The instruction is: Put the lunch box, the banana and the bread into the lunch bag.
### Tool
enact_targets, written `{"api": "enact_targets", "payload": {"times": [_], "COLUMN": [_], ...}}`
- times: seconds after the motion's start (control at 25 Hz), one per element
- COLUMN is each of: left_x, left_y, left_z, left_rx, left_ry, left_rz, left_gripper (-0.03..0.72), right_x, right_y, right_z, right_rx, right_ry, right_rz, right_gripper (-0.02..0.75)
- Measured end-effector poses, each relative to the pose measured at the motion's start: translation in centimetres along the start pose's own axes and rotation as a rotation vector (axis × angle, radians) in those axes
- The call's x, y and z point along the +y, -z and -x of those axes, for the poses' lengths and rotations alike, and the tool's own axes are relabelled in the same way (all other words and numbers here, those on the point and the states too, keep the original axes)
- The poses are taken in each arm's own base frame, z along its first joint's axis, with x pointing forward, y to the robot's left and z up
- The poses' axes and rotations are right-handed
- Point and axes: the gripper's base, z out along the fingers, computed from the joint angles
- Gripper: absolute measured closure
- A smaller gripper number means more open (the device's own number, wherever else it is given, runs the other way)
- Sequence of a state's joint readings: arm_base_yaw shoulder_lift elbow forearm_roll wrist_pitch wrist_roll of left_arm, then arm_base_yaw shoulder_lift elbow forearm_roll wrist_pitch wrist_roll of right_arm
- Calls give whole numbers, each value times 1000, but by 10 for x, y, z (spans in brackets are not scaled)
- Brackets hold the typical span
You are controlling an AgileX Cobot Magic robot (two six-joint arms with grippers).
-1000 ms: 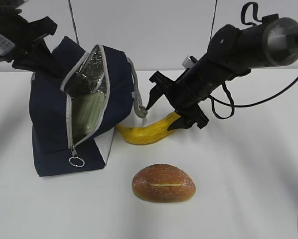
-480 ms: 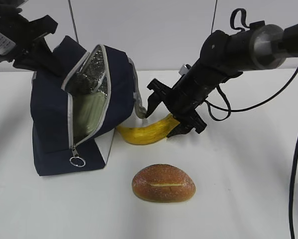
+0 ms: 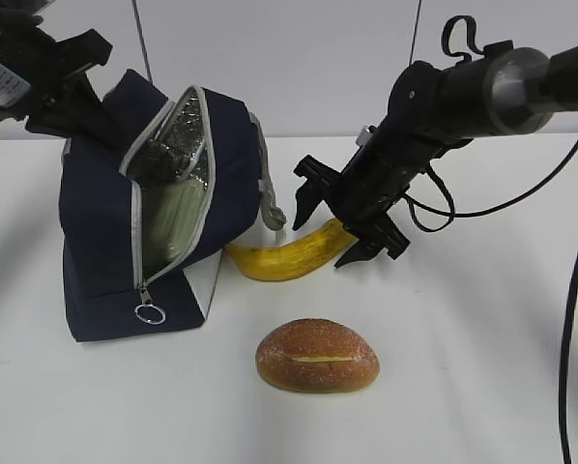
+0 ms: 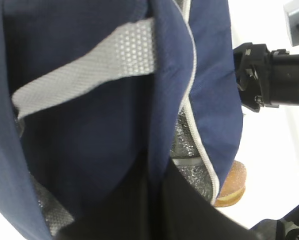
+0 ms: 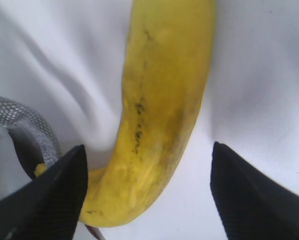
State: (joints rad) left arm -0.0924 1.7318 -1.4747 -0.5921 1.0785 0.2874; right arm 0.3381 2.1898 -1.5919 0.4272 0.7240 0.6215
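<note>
The navy lunch bag [image 3: 101, 251] stands at the left, unzipped, its foil-lined mouth facing right. The green-lidded lunch box [image 3: 173, 220] stands inside it. My left gripper [image 3: 94, 111] is shut on the bag's top fabric [image 4: 89, 150], and its dark fingers [image 4: 199, 210] pinch the cloth. The yellow banana [image 3: 287, 257] lies on the table just right of the bag. My right gripper [image 3: 326, 240] is open, its fingers straddling the banana [image 5: 162, 100] on either side without touching it [image 5: 148, 150]. The bread [image 3: 317, 356] lies in front, clear of both arms.
The bag's grey strap [image 3: 268, 198] hangs near the right gripper's left finger and shows in the right wrist view [image 5: 27, 120]. A metal ring pull [image 3: 148, 313] dangles at the bag's lower front. The white table [image 3: 482, 367] extends right and forward.
The right gripper has shifted slightly right, away from the bag's strap, staying open over the banana. The left gripper, bag, banana and bread have not moved.
</note>
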Motion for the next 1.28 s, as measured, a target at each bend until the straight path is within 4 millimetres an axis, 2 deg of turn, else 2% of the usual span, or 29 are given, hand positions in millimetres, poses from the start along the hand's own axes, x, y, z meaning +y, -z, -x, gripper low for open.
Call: {"api": "enact_targets", "payload": {"times": [0.32,0.52,0.84,1.08,1.28], "left_x": [0,0,0,0,0], "left_y": [0,0,0,0,0], "left_z": [0,0,0,0,0], "left_rx": [0,1,1,1,1], "left_ry": [0,0,0,0,0], "left_rz": [0,0,0,0,0], "left_gripper": [691,691,691,691,691], "right_x": [10,9,5,7,18], "right_y": [-2,-6,-11,-11,-2], "right_z": [7,7,6,7,15], "right_rx": [0,20,37,43,12], "right_ry": [11,17,13,7,70], "right_rz": [10,-12,-30,-25,-39], "right_gripper": [177,263,293,424,427]}}
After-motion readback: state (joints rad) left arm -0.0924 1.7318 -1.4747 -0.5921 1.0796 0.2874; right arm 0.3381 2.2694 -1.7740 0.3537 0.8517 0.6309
